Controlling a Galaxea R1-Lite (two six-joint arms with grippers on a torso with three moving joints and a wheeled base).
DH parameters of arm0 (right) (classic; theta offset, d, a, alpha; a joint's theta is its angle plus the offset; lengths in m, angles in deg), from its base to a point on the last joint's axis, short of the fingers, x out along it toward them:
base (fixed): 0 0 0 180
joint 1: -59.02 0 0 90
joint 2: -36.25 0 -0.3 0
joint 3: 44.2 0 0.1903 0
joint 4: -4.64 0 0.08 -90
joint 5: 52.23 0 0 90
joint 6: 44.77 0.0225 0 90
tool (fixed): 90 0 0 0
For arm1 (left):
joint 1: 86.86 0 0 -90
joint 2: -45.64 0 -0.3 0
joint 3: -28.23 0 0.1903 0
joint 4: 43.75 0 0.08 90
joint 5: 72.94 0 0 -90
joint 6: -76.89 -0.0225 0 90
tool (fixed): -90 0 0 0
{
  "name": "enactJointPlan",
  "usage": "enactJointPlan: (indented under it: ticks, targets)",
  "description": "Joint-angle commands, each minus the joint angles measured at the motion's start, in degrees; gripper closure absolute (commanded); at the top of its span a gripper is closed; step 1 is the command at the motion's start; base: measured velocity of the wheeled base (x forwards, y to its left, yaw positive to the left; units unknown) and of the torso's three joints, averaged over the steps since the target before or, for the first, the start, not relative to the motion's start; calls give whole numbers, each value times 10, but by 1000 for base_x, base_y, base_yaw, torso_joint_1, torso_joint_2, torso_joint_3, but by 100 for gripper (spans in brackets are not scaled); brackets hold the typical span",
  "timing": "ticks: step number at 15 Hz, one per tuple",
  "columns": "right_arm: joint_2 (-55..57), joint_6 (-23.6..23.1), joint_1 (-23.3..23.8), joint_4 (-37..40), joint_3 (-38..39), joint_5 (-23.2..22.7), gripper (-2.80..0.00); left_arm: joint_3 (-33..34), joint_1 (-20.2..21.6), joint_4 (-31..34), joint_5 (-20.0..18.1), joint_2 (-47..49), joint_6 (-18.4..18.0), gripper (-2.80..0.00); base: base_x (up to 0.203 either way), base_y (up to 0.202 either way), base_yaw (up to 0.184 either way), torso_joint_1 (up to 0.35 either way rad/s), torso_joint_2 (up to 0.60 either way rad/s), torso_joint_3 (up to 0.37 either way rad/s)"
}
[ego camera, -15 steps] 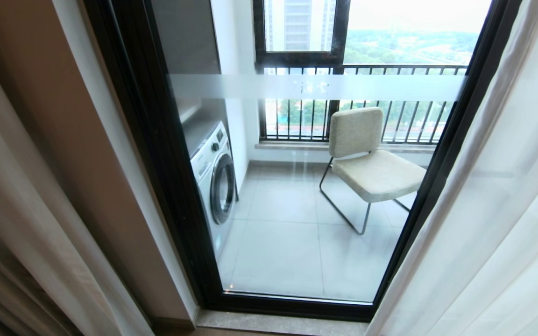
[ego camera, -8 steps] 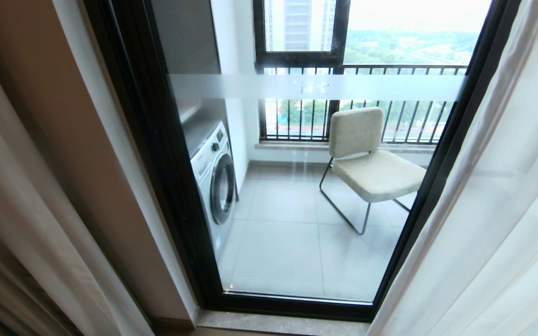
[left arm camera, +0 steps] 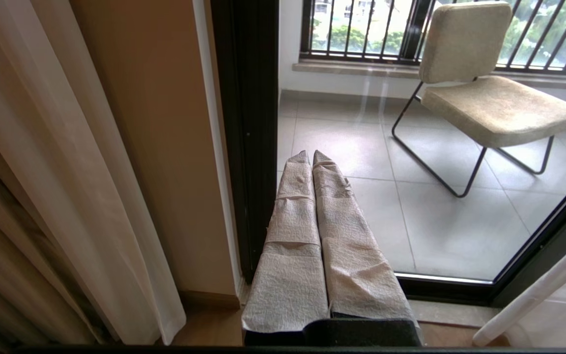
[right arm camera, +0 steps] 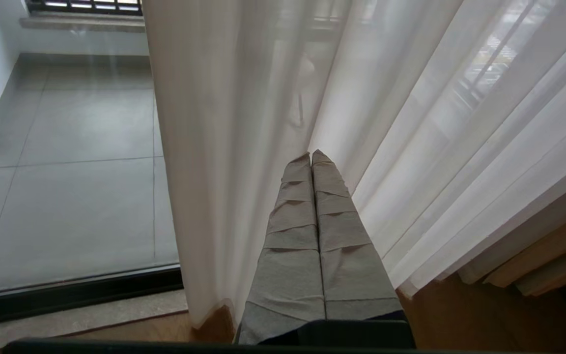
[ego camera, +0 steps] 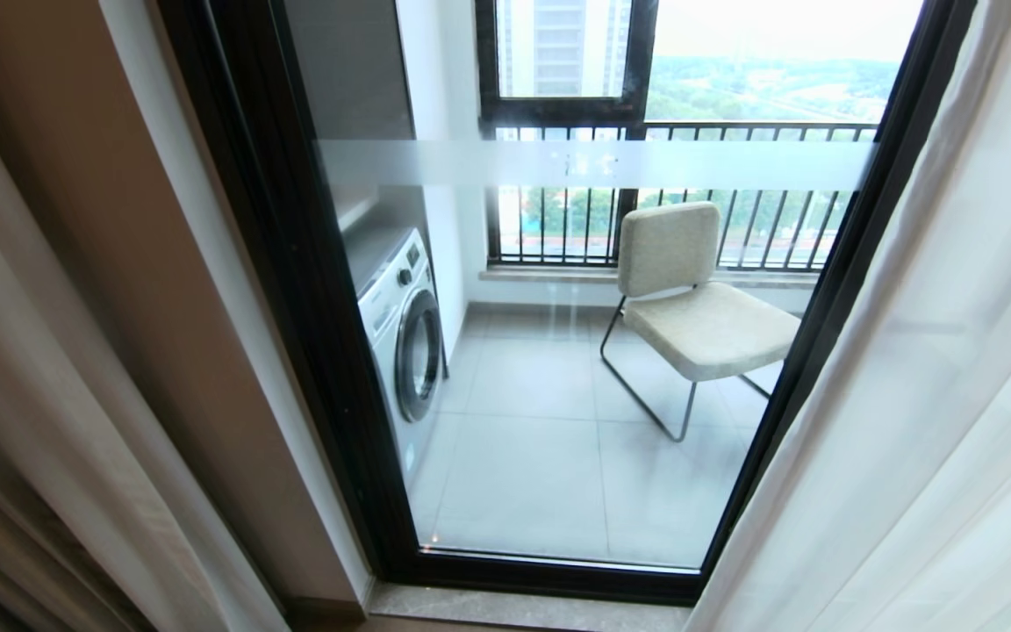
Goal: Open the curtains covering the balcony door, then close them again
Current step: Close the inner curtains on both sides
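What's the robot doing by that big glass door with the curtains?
It is working on the curtains. Right now they hang pulled apart, so the balcony door is uncovered and you can see a chair and a washing machine outside. The right gripper, jaws shut, points into the white sheer curtain on the right side. The left gripper, jaws shut too, waits in front of the door, holding nothing.

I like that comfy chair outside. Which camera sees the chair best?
The left wrist view: the whole chair shows through the balcony door. The head view shows it farther off, its right edge hidden by the door frame. The right wrist view barely shows it, behind the white sheer curtain.
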Motion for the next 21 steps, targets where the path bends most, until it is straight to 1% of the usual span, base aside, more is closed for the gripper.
enactJointPlan:
  ticks: [1, 2, 4, 5, 7, 8, 9, 12, 13, 21]
  targets:
    - [-99, -2, -14, 2, 56, -4, 0, 0, 0, 0, 0, 0, 0, 0, 0, 0, 0, 0, 0, 0]
    - [-132, -3, -19, 4, 79, -18, 0, 0, 0, 0, 0, 0, 0, 0, 0, 0, 0, 0, 0, 0]
    - [-200, -16, -21, 11, 116, -66, 0, 0, 0, 0, 0, 0, 0, 0, 0, 0, 0, 0, 0, 0]
    - [-237, -25, -21, 32, 125, -93, 0, 0, 0, 0, 0, 0, 0, 0, 0, 0, 0, 0, 0, 0]
    - [-303, -33, -17, 106, 132, -125, 0, 0, 0, 0, 0, 0, 0, 0, 0, 0, 0, 0, 0, 0]
    - [-337, -34, -12, 138, 133, -149, 0, 0, 0, 0, 0, 0, 0, 0, 0, 0, 0, 0, 0, 0]
    - [-362, -36, -8, 162, 134, -183, 0, 0, 0, 0, 0, 0, 1, 0, 0, 0, 0, 0, 0, 0]
    - [-428, -35, -4, 218, 135, -236, 0, 0, 0, 0, 0, 0, 0, 0, 0, 0, 0, 0, 0, 0]
    - [-436, -34, -4, 232, 136, -246, 0, 0, 0, 0, 0, 0, 0, 0, 0, 0, 0, 0, 0, 0]
    - [-436, -4, -4, 235, 136, -244, 0, 0, 0, 0, 0, 0, 1, 0, 0, 0, 0, 0, 0, 0]
